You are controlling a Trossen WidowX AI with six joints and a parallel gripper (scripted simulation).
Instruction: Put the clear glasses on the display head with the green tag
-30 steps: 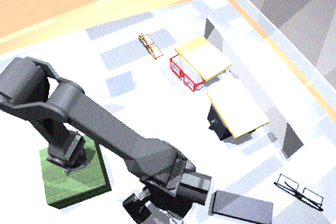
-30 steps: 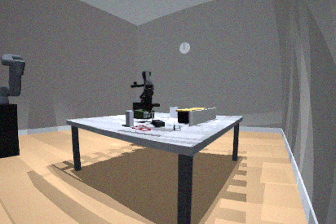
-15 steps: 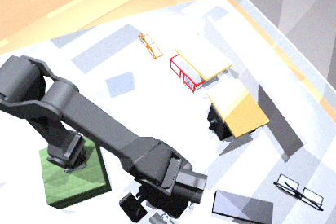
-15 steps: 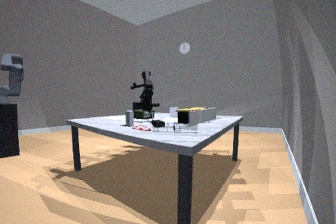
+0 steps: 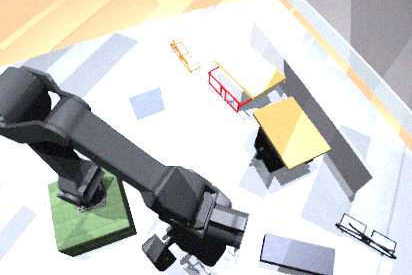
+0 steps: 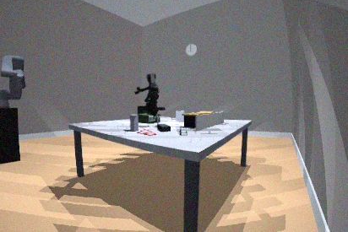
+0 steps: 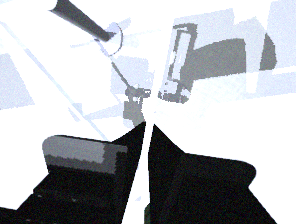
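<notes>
My gripper (image 5: 179, 253) (image 7: 147, 126) is shut on the clear glasses (image 5: 194, 265), near the front edge of the top view. Their thin, pale outline barely shows below the fingers, and how they are tilted I cannot tell. One display head, black (image 5: 266, 152), stands mostly hidden under a yellow board (image 5: 292, 132). The other head is hidden under a second board (image 5: 252, 76), with red glasses (image 5: 220, 90) at its front. The gripper is well apart from both. No green tag is visible, so I cannot tell which head bears it.
A long grey wall (image 5: 325, 137) stands behind the heads. Black glasses (image 5: 367, 237) and a blue-grey box (image 5: 298, 255) lie to the gripper's right. Orange glasses (image 5: 185, 57) and a pale blue square (image 5: 146, 103) lie farther back. The arm's base stands on a green block (image 5: 92, 222).
</notes>
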